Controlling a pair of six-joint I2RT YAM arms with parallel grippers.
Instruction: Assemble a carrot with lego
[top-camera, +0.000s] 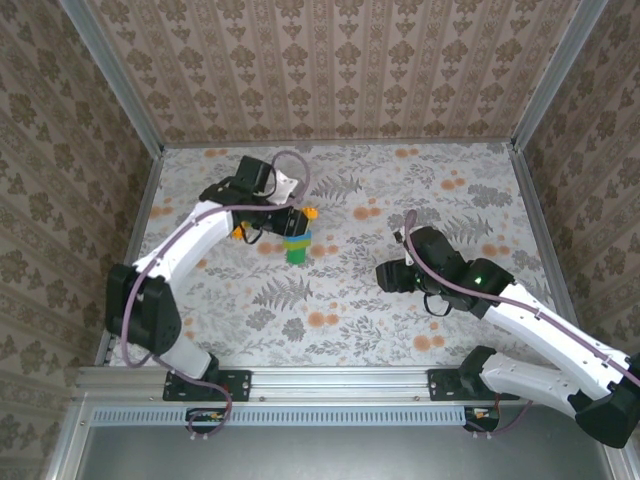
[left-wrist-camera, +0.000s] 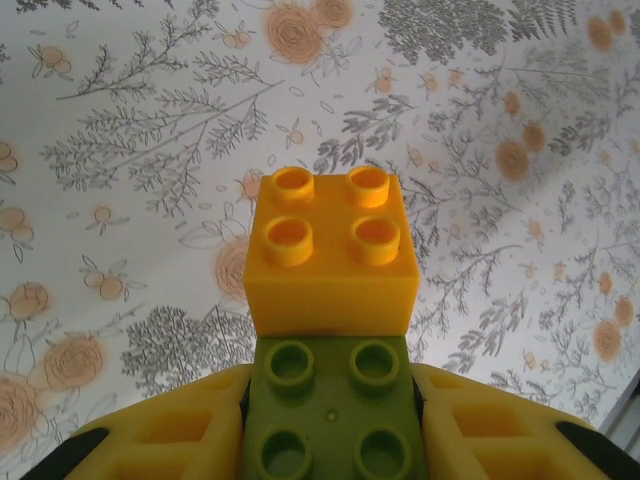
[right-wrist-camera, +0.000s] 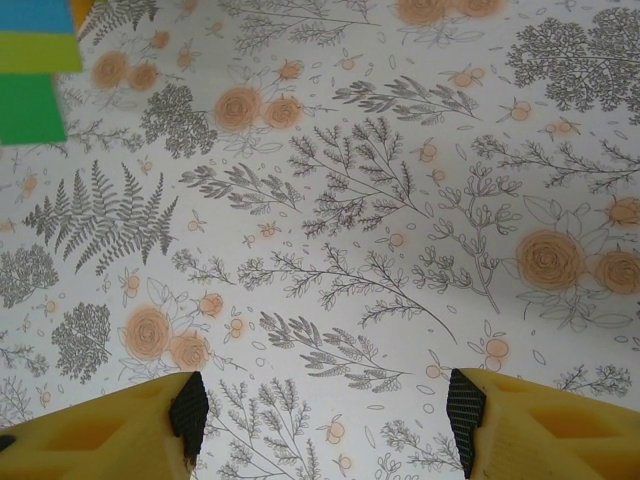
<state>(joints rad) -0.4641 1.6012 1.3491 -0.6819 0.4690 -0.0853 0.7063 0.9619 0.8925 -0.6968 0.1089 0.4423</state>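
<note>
Two yellow-fingered grippers work above the floral-patterned tabletop (top-camera: 400, 330) (left-wrist-camera: 150, 100) (right-wrist-camera: 400, 200).

Left gripper (top-camera: 296, 216) (left-wrist-camera: 330, 375): the jaws are clamped on the carrot (top-camera: 311, 212) (left-wrist-camera: 330, 310), a partial lego build of two plastic bricks.
- The olive-green brick (left-wrist-camera: 330, 425) sits between the yellow fingers (left-wrist-camera: 150, 440), with one finger against each side wall.
- The orange-yellow brick (left-wrist-camera: 330, 260) is joined to the far end of the olive-green brick and projects beyond the fingertips.
- Both bricks turn their studs toward the left wrist camera.
- The carrot is held clear of the tabletop.

Carrot location: in the overhead view it lies left of the table's centre, toward the far side, at the end of the left arm.

Just on the near side of the carrot stands a short stack of blue, lime and green bricks (top-camera: 297, 247) (right-wrist-camera: 35, 70). Whether the stack and the carrot touch cannot be told. The right wrist view shows the stack at its upper left corner.

Right gripper (top-camera: 385, 275) (right-wrist-camera: 325, 405): the jaws stand wide apart, with printed tabletop between the two fingers (right-wrist-camera: 140, 430). It sits right of the table's centre, well apart from the carrot and the stack.
</note>
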